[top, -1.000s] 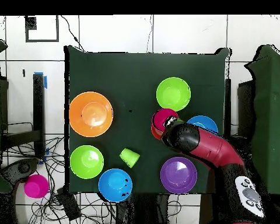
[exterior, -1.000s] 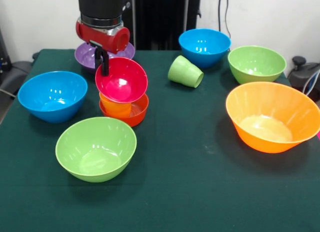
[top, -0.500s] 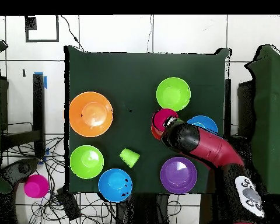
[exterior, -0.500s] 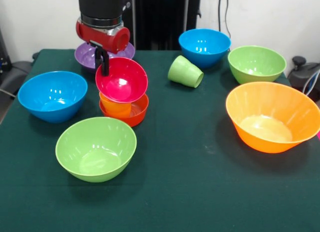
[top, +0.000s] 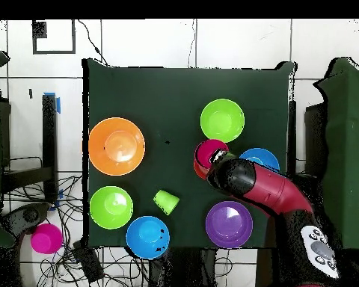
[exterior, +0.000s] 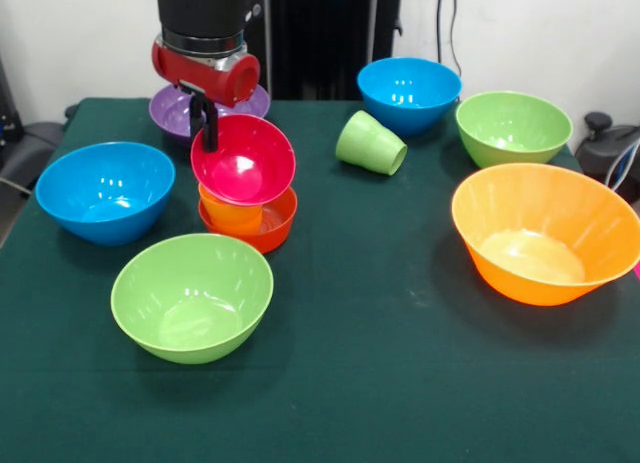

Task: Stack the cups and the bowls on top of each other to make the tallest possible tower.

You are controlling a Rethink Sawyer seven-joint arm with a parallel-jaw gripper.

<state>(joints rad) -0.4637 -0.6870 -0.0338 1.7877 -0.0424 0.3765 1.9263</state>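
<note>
Gripper (exterior: 208, 133) stands at the far rim of the glossy magenta plastic bowl (exterior: 243, 159), one black finger showing against that rim; the jaws are closed on it, so the bowl is held. Nothing has visibly changed over the last second: arm, bowl and stack hold the same places, which reads as a pause at placement or release and not a fresh advance. The magenta bowl sits tilted toward the camera on the ribbed orange plastic cup (exterior: 229, 213), which stands inside the small red-orange plastic bowl (exterior: 252, 223); this tower (top: 210, 156) is three pieces high, and the tilt suggests an unsettled seat that may slip on release. Close behind lies the shallow purple plastic bowl (exterior: 180, 108), and a blue plastic bowl (exterior: 105, 191) sits just beside the stack at the picture's left, a light green plastic bowl (exterior: 192, 295) near in front, so room for a lateral exit is tight; straight up looks the clear way out. The ribbed light green plastic cup (exterior: 370, 143) lies on its side in the open middle of the dark green table (exterior: 400, 383), well apart from the large orange plastic bowl (exterior: 545, 233).
</note>
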